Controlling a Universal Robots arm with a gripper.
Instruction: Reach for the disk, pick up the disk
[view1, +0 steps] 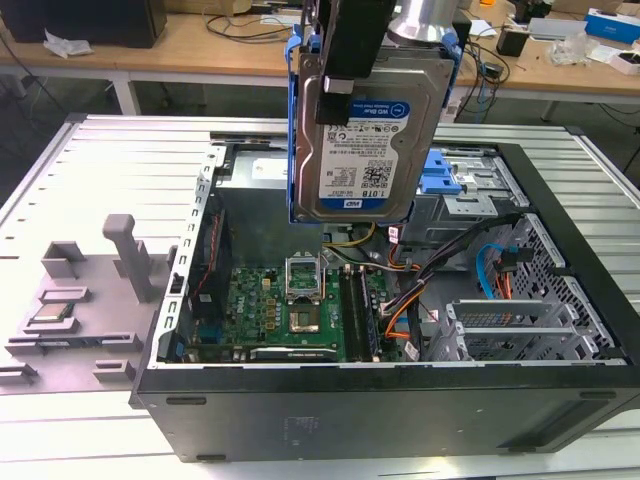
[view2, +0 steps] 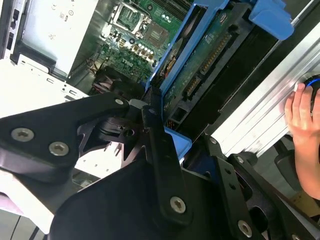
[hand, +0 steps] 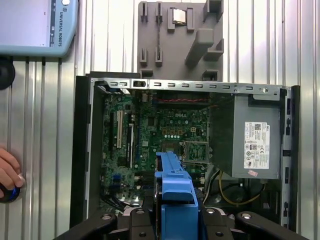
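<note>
- Disk (view1: 368, 140) up in the air above the open computer case (view1: 400, 400), label side turned to the exterior view, held roughly upright and clear of the case interior.
- Blue bracket (view1: 296, 130) wrapped along the disk's edges; same bracket seen end-on in the first wrist view (hand: 174, 192) and beside the drive's green circuit board in the second wrist view (view2: 200, 55).
- Gripper (view1: 345, 60) clamped on the disk's upper part, black fingers (view2: 160, 145) closed against the bracket on both sides.
- Directly below the disk, green motherboard (view1: 290, 310) with its open processor socket (view1: 303, 278); orange and black cables (view1: 400, 300) to the exterior view's right of it.
- Silver power supply (hand: 252, 137) with a white label inside the case, in the first wrist view.
- Grey fixture block (view1: 80, 310) on the ribbed metal worktop (view1: 90, 170), just beside the case on the exterior view's left, carrying a small square chip (view1: 52, 312).
- Person's hand (view2: 305, 130) resting on the worktop, near the case; also in the first wrist view (hand: 9, 172).
</note>
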